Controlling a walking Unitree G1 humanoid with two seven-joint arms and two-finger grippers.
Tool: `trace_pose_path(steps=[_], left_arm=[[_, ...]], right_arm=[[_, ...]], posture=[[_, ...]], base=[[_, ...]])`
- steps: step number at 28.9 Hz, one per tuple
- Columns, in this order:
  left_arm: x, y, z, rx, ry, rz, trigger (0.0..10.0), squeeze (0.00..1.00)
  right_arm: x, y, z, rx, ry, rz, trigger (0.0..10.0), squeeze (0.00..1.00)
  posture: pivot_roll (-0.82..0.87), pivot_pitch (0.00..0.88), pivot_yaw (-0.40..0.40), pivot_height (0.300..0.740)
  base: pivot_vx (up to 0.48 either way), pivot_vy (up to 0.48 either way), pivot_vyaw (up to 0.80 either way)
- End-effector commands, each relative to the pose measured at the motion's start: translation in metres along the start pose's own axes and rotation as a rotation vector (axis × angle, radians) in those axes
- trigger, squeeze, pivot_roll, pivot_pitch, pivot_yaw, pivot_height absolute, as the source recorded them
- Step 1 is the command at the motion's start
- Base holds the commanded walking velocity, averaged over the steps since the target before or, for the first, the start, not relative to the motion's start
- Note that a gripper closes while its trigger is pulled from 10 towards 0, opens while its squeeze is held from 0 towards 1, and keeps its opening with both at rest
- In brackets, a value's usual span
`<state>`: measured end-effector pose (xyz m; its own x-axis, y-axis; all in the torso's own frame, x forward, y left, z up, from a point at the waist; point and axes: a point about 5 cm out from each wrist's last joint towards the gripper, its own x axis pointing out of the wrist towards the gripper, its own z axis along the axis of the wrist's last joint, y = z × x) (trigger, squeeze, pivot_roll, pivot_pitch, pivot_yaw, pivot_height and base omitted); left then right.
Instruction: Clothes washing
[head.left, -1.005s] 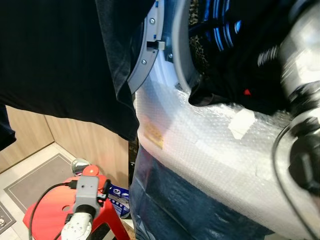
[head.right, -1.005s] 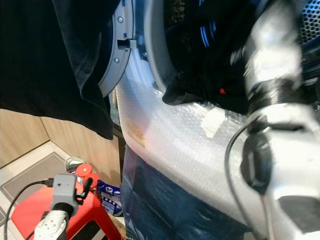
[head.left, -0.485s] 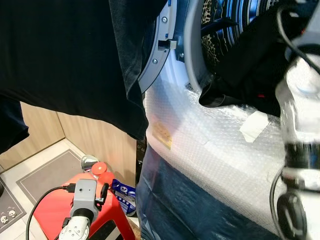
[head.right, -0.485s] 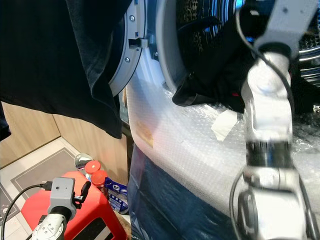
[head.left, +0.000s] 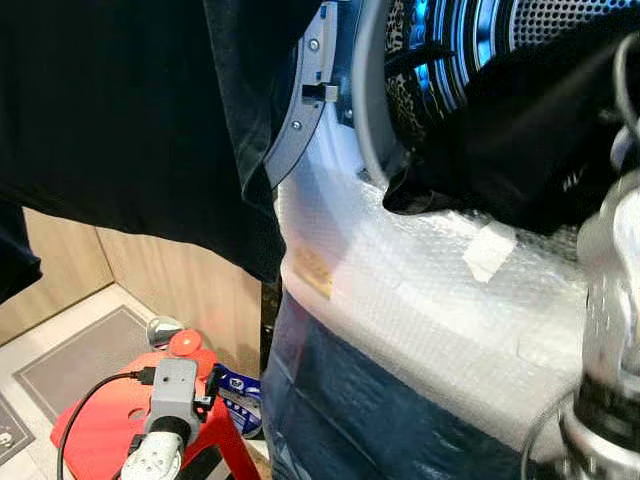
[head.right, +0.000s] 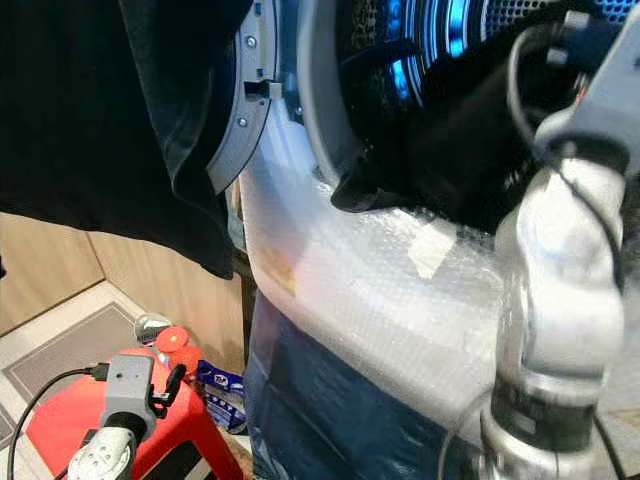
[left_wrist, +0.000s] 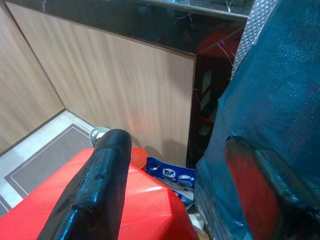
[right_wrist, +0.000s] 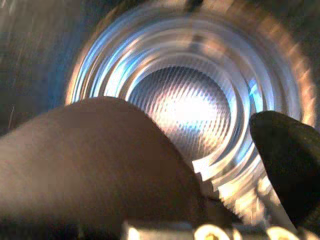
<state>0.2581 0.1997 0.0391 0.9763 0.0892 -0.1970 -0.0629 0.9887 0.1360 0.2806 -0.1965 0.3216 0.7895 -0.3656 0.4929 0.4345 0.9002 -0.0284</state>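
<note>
The washing machine (head.left: 420, 300) stands with its front wrapped in bubble film and its door (head.left: 300, 130) swung wide. A black garment (head.left: 520, 150) hangs over the lip of the blue-lit drum (head.left: 540, 30), beside a leopard-print cloth (head.left: 405, 100). My silver right arm (head.right: 560, 290) rises in front of the opening. In the right wrist view my right gripper (right_wrist: 190, 115) is open inside the drum, with bare steel wall between its fingers. My left gripper (left_wrist: 176, 142) hangs open low beside the machine, over a red stool (left_wrist: 100, 210).
A large dark garment (head.left: 120, 120) drapes over the door and blocks the upper left. The red stool (head.left: 100, 430) and a blue detergent pouch (head.left: 238, 392) sit in the narrow gap between the machine and a wooden panel (head.left: 180, 290). A grey mat (head.left: 70, 355) lies on the floor.
My right arm has shifted a little and still stands at the far right. The head view has shifted a little. The left arm stays where it was.
</note>
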Motion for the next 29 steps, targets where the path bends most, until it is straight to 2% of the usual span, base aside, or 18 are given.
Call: trace_pose_path(steps=[1, 10, 13, 14, 18, 22, 29], left_arm=[[0.000, -0.006, -0.003, -0.001, 0.015, -0.014, 10.0, 0.00], [-0.001, -0.008, -0.007, -0.006, 0.021, -0.012, 10.0, 0.00], [-0.002, -0.008, -0.007, -0.006, 0.022, -0.012, 10.0, 0.00], [-0.001, -0.009, -0.008, -0.002, 0.021, -0.019, 10.0, 0.00], [-0.001, -0.010, -0.008, -0.002, 0.022, -0.023, 10.0, 0.00], [0.000, -0.013, -0.010, 0.003, 0.027, -0.038, 10.0, 0.00], [0.002, -0.018, -0.010, 0.014, 0.027, -0.057, 10.0, 0.00]], right_arm=[[-0.011, -0.002, 0.003, -0.070, -0.054, 0.058, 10.0, 0.00], [-0.050, -0.002, -0.006, -0.162, -0.077, 0.203, 10.0, 0.00], [-0.056, -0.004, -0.007, -0.186, -0.084, 0.224, 10.0, 0.00], [-0.063, -0.009, -0.010, -0.228, -0.096, 0.239, 10.0, 0.00], [-0.070, -0.015, -0.016, -0.275, -0.096, 0.254, 10.0, 0.00], [-0.089, -0.028, -0.029, -0.368, -0.075, 0.310, 10.0, 0.00], [-0.108, -0.039, -0.045, -0.450, -0.064, 0.387, 10.0, 0.00]], posture=[[-0.01, 0.000, -0.121, 0.740], [-0.02, 0.000, -0.138, 0.740], [-0.02, 0.000, -0.137, 0.740], [-0.03, 0.000, -0.139, 0.740], [-0.04, 0.000, -0.140, 0.740], [-0.06, 0.000, -0.142, 0.740], [-0.06, 0.000, -0.140, 0.740]], base=[[0.000, 0.000, 0.00], [0.000, 0.000, 0.00], [0.000, 0.000, 0.00], [0.000, 0.000, 0.00], [0.000, 0.000, 0.00], [0.000, 0.000, 0.00], [0.000, 0.000, 0.00]])
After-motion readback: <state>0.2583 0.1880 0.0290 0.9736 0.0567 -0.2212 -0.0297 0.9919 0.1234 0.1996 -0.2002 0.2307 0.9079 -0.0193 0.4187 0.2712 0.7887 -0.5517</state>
